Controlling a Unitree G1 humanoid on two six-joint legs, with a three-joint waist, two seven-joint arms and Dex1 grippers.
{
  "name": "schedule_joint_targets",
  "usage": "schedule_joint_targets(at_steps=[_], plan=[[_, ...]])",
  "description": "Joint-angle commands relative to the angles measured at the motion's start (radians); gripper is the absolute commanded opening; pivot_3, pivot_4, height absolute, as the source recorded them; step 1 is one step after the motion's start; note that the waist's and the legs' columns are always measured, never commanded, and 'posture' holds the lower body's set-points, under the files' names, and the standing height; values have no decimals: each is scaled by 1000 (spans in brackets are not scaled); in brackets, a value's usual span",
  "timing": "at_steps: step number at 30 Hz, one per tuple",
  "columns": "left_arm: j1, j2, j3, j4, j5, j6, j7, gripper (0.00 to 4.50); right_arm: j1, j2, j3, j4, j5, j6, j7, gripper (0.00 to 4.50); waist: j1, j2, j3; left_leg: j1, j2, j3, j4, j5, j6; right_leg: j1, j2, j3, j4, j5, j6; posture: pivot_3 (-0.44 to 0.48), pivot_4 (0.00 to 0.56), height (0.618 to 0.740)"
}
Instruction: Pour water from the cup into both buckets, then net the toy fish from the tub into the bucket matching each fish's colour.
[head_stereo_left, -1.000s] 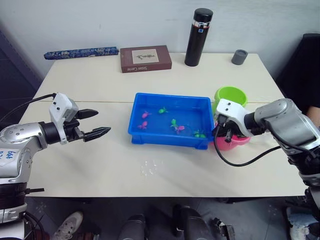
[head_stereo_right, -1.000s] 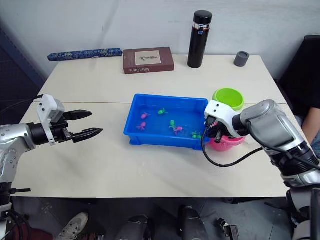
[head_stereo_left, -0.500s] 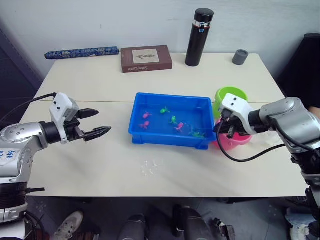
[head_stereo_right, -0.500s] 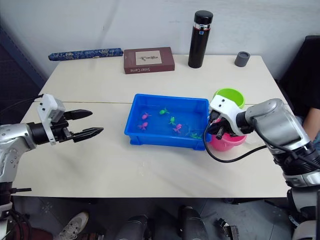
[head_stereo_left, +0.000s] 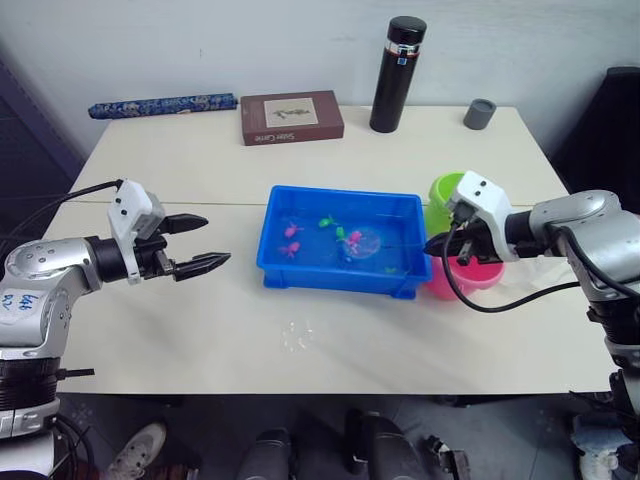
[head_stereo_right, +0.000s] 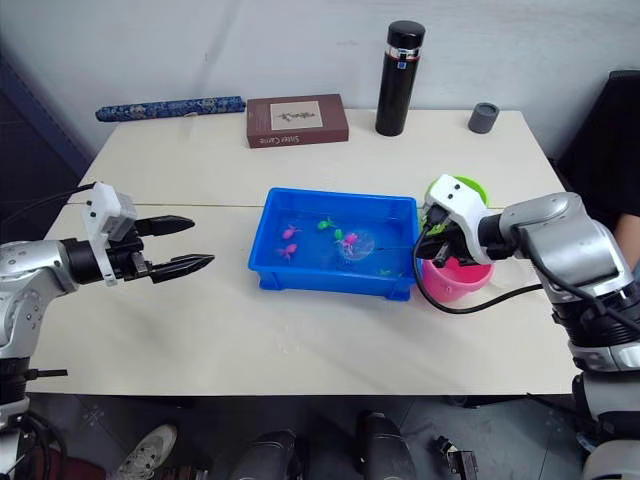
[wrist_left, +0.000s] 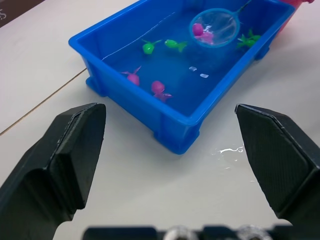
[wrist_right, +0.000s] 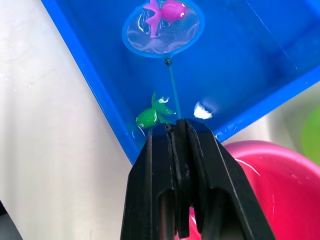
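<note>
The blue tub (head_stereo_left: 338, 281) sits mid-table with several green and pink toy fish (wrist_left: 148, 47) in its water. My right gripper (head_stereo_left: 434, 246), at the tub's right end, is shut on the thin handle of the net (wrist_right: 162, 27). The net's light blue hoop is over the middle of the tub with a pink fish (wrist_right: 171, 9) lying in it. Beneath that gripper stands the pink bucket (head_stereo_left: 472, 280), and just behind it the lime green bucket (head_stereo_left: 446, 190). My left gripper (head_stereo_left: 215, 240) hovers open and empty over the table left of the tub. The cup is in view.
At the table's far edge stand a tall black flask (head_stereo_left: 398, 75), a small grey cup (head_stereo_left: 479, 113), a brown box (head_stereo_left: 291, 117) and a blue patterned roll (head_stereo_left: 160, 104). Drops of spilled water (head_stereo_left: 300, 335) lie in front of the tub.
My right gripper rose a little and turned, and a pink fish now lies in the net's hoop. The left arm barely moved.
</note>
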Motion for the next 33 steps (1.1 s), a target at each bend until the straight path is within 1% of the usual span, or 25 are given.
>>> schedule_joint_targets(at_steps=[1,4,9,11,13,15,16,18,23,26,29,31,33], plan=[[-39,1,-6,4,-19,-26,-36,4455,18,-4,-79,-52,44,-2,-14,0,1,0,0,0,0,0,0,0,0,0,0,0,0,0,0,0,150,740],[-66,-7,-29,14,-16,-36,-63,4455,43,-4,-129,-71,77,4,-30,0,0,0,0,0,0,0,0,0,0,0,0,0,0,0,0,0,150,740],[-134,-40,-80,33,-15,-36,-95,4455,140,-39,-302,-136,149,-5,-54,0,3,0,0,-1,0,0,0,0,0,0,0,-1,0,0,0,0,150,740],[-148,-43,-94,42,-11,-35,-106,4455,169,-51,-343,-151,162,-8,-66,0,3,0,0,-1,0,0,1,0,0,0,0,-1,0,0,0,0,150,740],[-186,-61,-124,62,-4,-51,-127,4455,265,-96,-467,-197,183,13,-65,0,8,0,0,-1,0,0,1,0,0,0,0,-1,0,0,0,0,150,740],[-217,-74,-143,81,0,-62,-146,4455,339,-128,-551,-232,200,28,-71,0,16,0,0,-1,0,-1,1,0,0,1,1,-2,0,0,0,0,150,740],[-227,-77,-148,90,0,-65,-153,4455,359,-137,-571,-242,206,33,-76,0,18,0,0,-1,0,0,1,0,0,1,1,-1,0,0,0,0,150,740],[-259,-95,-173,115,8,-81,-172,4455,448,-164,-673,-276,209,60,-81,0,23,0,0,-1,0,0,2,0,0,1,1,-1,1,0,1,0,150,740],[-314,-126,-211,198,33,-126,-209,4455,640,-178,-852,-363,169,53,-119,0,25,0,0,0,0,0,3,0,0,2,1,-1,2,0,1,0,150,740],[-343,-145,-226,250,51,-154,-224,4455,741,-164,-914,-418,139,13,-142,0,26,0,0,0,0,0,3,0,0,2,2,-1,2,0,1,0,150,740],[-369,-163,-236,297,66,-180,-238,4455,818,-143,-943,-461,109,-29,-172,0,27,0,0,0,0,0,4,0,0,2,2,-1,3,1,1,0,150,740],[-385,-175,-243,329,79,-201,-248,4455,869,-134,-942,-473,74,-87,-187,0,27,0,0,0,0,0,5,0,0,2,2,0,3,1,1,0,150,740],[-407,-195,-254,369,96,-224,-257,4455,941,-84,-921,-514,-19,-232,-251,0,27,0,0,0,0,0,5,0,0,3,2,0,3,1,1,0,150,740]])
